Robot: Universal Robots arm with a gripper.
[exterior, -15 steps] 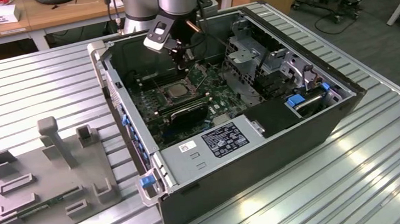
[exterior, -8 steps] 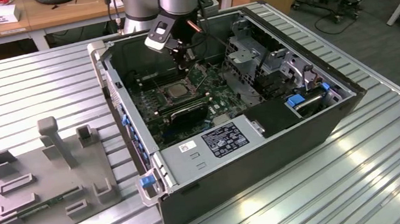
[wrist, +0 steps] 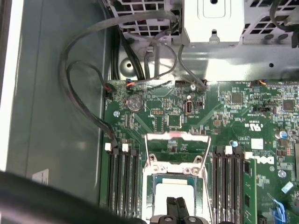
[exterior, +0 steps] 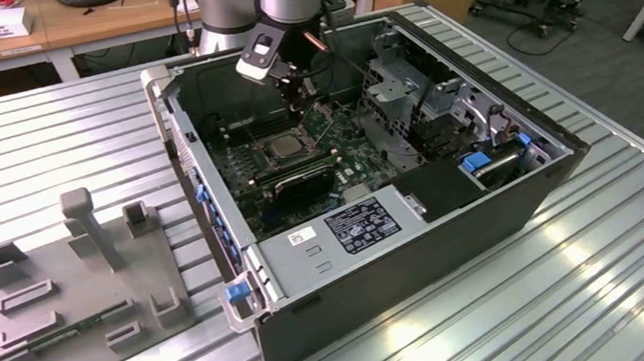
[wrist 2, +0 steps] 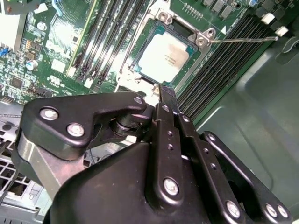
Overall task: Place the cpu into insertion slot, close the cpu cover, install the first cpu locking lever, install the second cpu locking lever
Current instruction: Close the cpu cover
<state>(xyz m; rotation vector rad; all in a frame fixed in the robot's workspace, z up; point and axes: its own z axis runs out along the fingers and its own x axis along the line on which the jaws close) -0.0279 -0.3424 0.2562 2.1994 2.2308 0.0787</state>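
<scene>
The chip (wrist 2: 164, 57) already sits in its socket (wrist 2: 180, 29) on the green board (wrist: 243, 116) inside the open case (exterior: 424, 250), but the cover (wrist: 177, 136) stands tipped up and a lever (wrist 2: 243, 39) hangs loose, while the jaws, pinched shut and empty, hover just above the chip.

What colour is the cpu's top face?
Pale silvery grey; the cpu shows best in the second wrist view.
</scene>
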